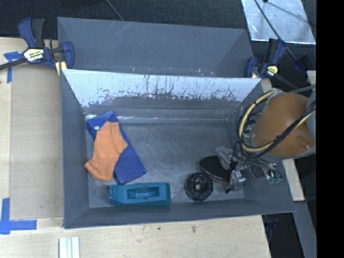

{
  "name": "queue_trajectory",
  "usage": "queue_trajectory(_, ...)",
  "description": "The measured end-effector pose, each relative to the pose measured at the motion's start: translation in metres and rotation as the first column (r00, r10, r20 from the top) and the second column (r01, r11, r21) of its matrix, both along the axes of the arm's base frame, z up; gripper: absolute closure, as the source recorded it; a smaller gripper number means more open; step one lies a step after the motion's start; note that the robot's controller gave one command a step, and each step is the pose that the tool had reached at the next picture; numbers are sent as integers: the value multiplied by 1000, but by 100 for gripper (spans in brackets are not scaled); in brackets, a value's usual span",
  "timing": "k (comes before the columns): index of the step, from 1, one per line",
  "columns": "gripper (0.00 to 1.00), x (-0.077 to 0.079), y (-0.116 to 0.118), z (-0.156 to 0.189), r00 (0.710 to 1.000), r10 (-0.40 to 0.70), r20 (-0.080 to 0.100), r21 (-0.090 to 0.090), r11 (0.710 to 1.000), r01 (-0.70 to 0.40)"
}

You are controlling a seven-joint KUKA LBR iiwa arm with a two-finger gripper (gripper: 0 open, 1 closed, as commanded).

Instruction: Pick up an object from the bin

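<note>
My gripper [232,172] is low in the bin's right front part, its metal fingers pointing left and down. Just left of it lies a flat black oval piece with a red edge [213,167], touching or right under the fingertips. A round black disc-shaped part [198,186] rests in front of that, close to the bin's front wall. Whether anything sits between the fingers is hidden.
A teal blue rectangular block [140,193] lies along the front wall, left of the disc. An orange cloth [105,151] lies over a blue cloth [126,162] at the bin's left side. The arm's brown dome and cables hang over the right wall.
</note>
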State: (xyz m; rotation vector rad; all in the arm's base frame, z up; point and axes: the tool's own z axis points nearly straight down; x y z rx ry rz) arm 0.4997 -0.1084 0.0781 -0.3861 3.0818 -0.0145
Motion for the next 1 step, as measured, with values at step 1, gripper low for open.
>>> queue_trajectory(1,100,0,0,0,1000,1,0,0,1000,-1)
